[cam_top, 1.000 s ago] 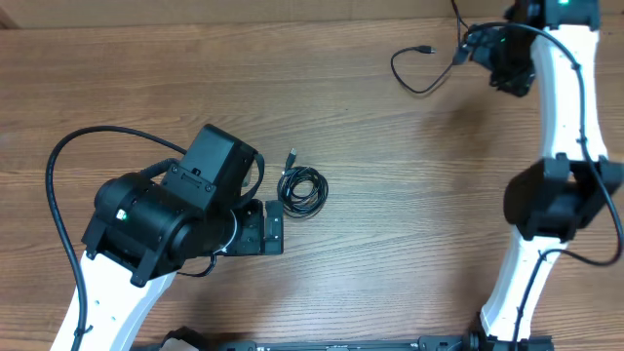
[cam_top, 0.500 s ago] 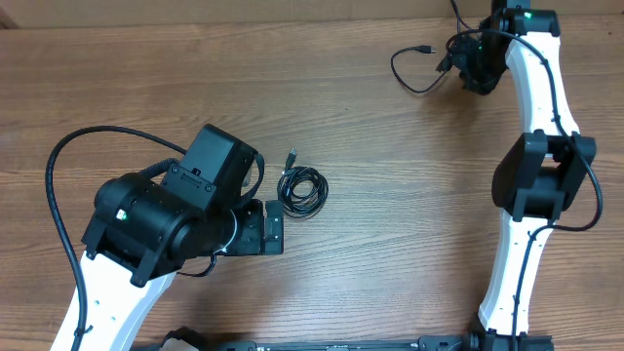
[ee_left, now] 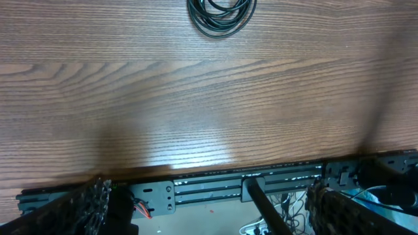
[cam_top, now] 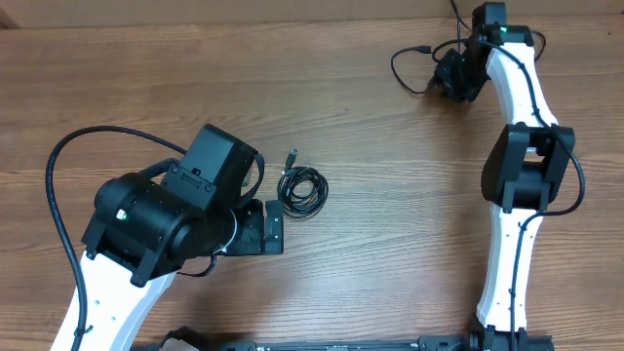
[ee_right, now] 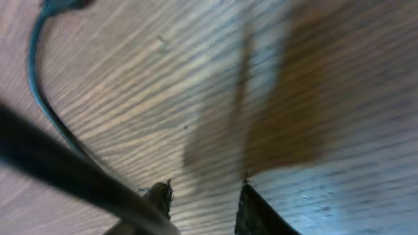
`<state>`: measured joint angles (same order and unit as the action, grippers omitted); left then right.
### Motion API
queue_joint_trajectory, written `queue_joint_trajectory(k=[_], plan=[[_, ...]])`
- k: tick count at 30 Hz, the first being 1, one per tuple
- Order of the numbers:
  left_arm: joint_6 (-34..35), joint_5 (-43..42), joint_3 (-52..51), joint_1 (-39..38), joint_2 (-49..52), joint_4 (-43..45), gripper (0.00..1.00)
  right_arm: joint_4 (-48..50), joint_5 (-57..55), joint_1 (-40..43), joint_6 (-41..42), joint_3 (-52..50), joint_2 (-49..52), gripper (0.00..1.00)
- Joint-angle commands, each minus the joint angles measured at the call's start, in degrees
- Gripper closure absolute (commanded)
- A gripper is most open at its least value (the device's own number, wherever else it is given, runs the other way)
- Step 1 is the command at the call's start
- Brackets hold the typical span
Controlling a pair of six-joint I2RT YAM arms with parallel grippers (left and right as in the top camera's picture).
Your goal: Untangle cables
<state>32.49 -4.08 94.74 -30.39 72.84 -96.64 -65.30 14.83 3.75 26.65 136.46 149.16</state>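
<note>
We find the coiled cable (cam_top: 302, 190) and the loose cable (cam_top: 395, 68) well apart, so little seems left to do. The left end effector (ee_left: 215, 209) gapes; the right end effector (cam_top: 450, 80) is closing but not yet shut.

The left arm (cam_top: 102, 297) and right arm (cam_top: 522, 93) have white links and black joints. A black wire (cam_top: 52, 180) loops off the left arm. The left gripper (ee_left: 212, 205) has dark fingers (ee_left: 91, 205), perhaps textured.

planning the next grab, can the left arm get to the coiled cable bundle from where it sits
Probably yes. The left gripper stands open near the coiled cable bundle, with only bare wooden table between them; its wrist view shows the coil just ahead, nothing in the way.
</note>
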Motion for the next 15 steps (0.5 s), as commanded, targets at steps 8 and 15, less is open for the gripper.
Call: queue_joint_trajectory(k=[8, 15], plan=[[-0.11, -0.42, 0.17, 0.0, 0.42, -0.15, 0.01, 9.22, 0.79, -0.24, 12.2, 0.37, -0.11, 0.96], [-0.11, -0.42, 0.17, 0.0, 0.61, -0.15, 0.01, 20.74, 16.37, 2.75, 19.23, 0.44, -0.11, 0.96]])
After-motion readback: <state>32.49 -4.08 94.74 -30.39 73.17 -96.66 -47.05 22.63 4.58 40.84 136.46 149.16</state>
